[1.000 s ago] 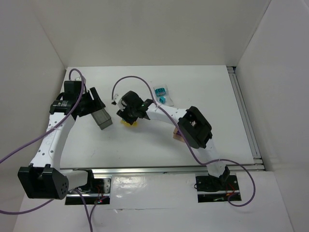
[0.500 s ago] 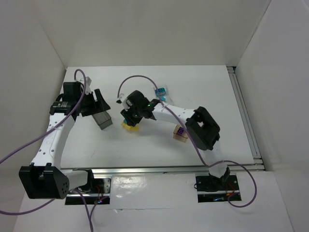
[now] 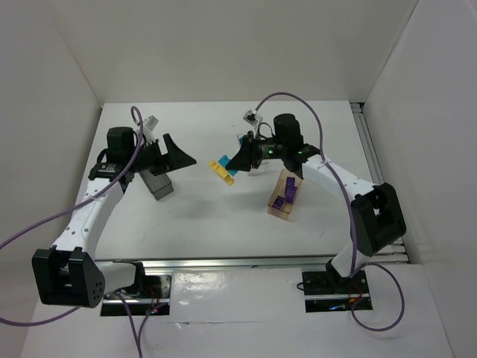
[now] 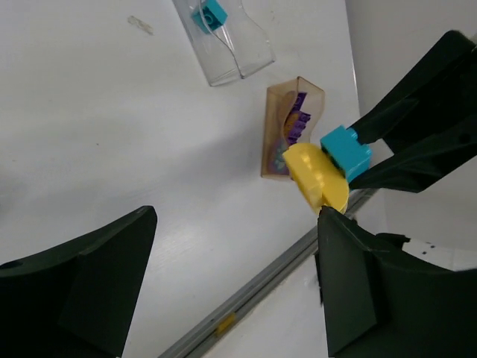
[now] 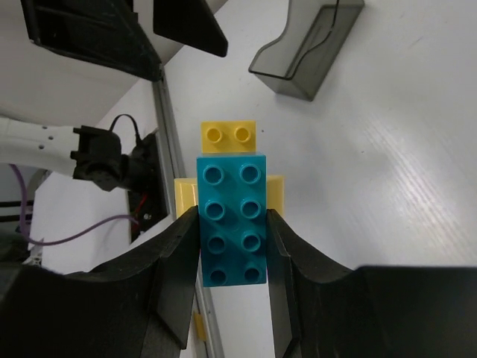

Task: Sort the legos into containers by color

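Note:
My right gripper is shut on a teal brick that is stuck to a yellow brick, and holds both in the air over the table's middle. The yellow brick sticks out to its left. My left gripper is open and empty, raised beside the dark grey bin. The tan bin holds purple bricks. The clear bin holds a teal brick; in the top view my right arm hides most of it.
A metal rail runs along the table's near edge. White walls close the table in at the left, back and right. Purple cables loop off both arms.
My right gripper has risen off the table and swung right and back, carrying the joined teal and yellow bricks. The tan bin is now uncovered. My left gripper has turned toward the right.

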`<control>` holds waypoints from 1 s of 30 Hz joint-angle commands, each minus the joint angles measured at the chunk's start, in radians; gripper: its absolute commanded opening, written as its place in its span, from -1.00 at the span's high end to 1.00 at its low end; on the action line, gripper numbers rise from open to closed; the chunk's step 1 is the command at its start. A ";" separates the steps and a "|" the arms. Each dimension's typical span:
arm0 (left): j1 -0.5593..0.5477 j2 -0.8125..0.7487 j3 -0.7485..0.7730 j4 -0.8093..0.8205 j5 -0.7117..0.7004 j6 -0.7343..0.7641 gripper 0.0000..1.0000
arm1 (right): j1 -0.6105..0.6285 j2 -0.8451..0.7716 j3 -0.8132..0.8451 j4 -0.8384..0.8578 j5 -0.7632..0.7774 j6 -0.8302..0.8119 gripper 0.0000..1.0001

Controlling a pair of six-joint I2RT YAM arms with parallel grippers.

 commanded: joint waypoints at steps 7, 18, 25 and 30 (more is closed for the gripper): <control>-0.093 0.155 0.138 -0.004 -0.110 -0.256 -0.52 | 0.041 -0.041 0.051 -0.055 0.042 -0.048 0.81; -0.151 0.252 0.158 0.004 -0.064 -0.268 -0.28 | 0.129 -0.021 0.124 -0.222 0.239 -0.163 0.81; -0.151 0.243 0.116 0.034 -0.017 -0.287 -0.02 | 0.138 -0.010 0.134 -0.242 0.303 -0.192 0.81; -0.171 0.243 0.098 0.034 -0.016 -0.296 0.03 | 0.147 -0.001 0.143 -0.251 0.335 -0.203 0.81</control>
